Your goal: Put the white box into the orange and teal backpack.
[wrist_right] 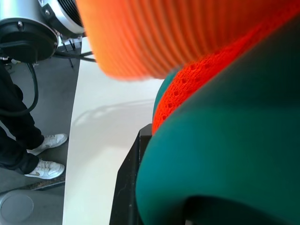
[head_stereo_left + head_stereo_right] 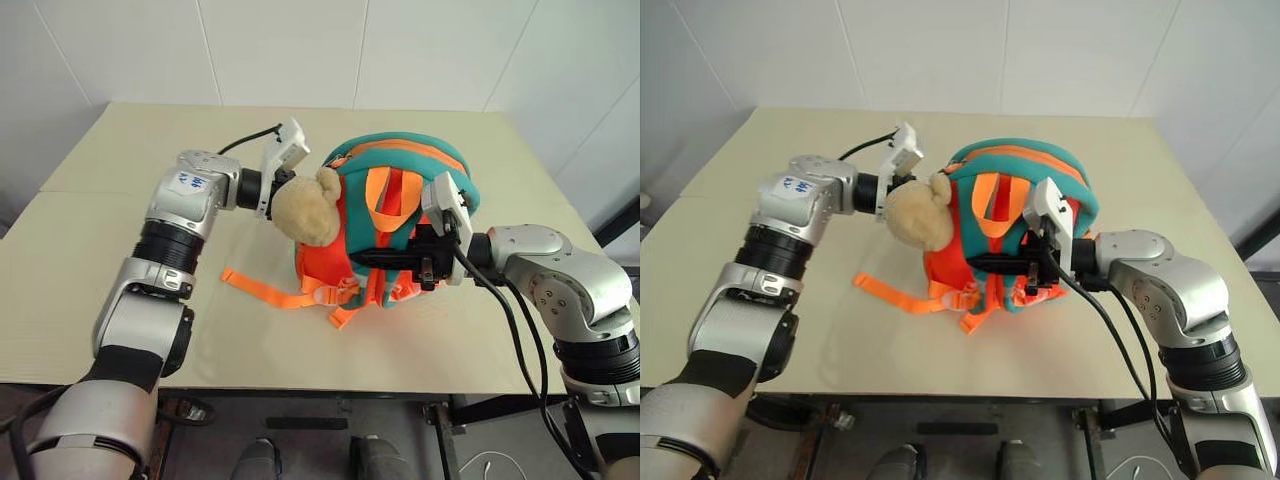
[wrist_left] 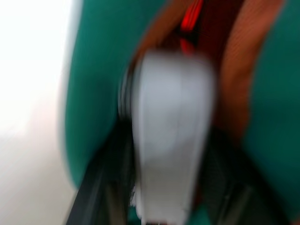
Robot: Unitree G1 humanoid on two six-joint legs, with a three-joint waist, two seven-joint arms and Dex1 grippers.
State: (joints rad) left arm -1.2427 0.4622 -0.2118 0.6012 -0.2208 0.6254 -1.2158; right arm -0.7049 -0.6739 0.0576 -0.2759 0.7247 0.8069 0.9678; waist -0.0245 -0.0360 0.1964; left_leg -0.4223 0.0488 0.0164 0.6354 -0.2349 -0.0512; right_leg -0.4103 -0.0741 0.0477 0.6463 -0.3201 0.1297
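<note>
The right pincer (image 2: 425, 262) pinches the backpack (image 2: 400, 165), steadying it on the counter (image 2: 120, 300). The left pincer (image 3: 171, 206) feeds the white box (image 3: 171, 140) in; its spread I cannot tell.

There is one backpack (image 2: 395, 220) on one table (image 2: 120, 250). One tan plush ball (image 2: 305, 208) hangs on it. One white box (image 3: 171, 136) is seen at the backpack. Two robot arms reach in, with two grippers: left gripper (image 2: 285, 180), right gripper (image 2: 385, 258). Two white shoes (image 1: 47, 154) stand on the floor.

Bright even light, soft shadows, head views sharp, left wrist view motion-blurred
</note>
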